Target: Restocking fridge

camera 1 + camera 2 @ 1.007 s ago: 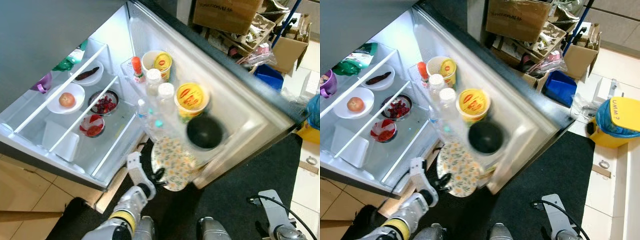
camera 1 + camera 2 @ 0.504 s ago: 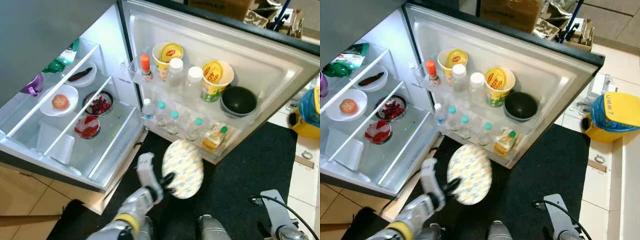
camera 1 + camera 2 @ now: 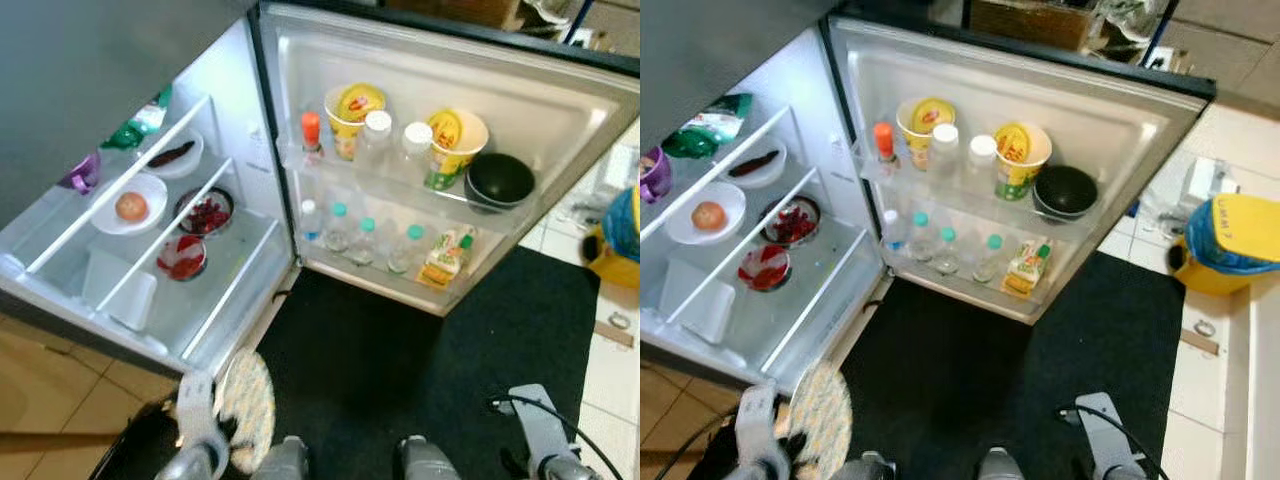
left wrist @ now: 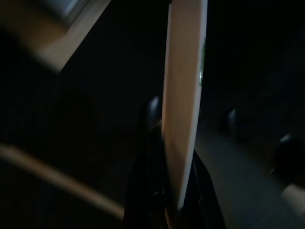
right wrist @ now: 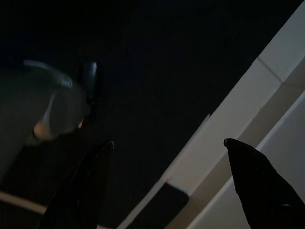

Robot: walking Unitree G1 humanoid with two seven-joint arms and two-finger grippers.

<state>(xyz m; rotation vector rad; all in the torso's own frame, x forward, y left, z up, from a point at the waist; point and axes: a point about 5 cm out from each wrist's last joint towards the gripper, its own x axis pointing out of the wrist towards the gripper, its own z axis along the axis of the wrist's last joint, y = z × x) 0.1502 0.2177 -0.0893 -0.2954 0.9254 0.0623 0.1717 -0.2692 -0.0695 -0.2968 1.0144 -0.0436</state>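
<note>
My left gripper [image 3: 225,430] hangs low in front of the open fridge [image 3: 262,120], shut on the rim of a floral plate [image 3: 247,415]. The plate stands nearly on edge below the fridge's bottom corner. In the left wrist view the plate [image 4: 183,105] runs edge-on between the black fingers [image 4: 151,186]. The fridge shelves hold a white plate with a round fruit [image 3: 131,205], a bowl of red berries [image 3: 207,212] and a red-filled bowl [image 3: 183,256]. My right gripper [image 5: 167,157] is open over the dark mat, holding nothing.
The open door [image 3: 560,110] carries yellow cups [image 3: 352,104], white-capped bottles [image 3: 376,135], a black bowl [image 3: 500,180], small water bottles [image 3: 340,225] and a carton [image 3: 440,262]. A black mat [image 3: 400,370] lies before the fridge. A yellow bin [image 3: 1230,240] stands at right.
The left gripper has dropped down and to the left with the plate, from in front of the door shelves to low by the fridge's bottom corner. The plate has turned more edge-on. The camera shifted.
</note>
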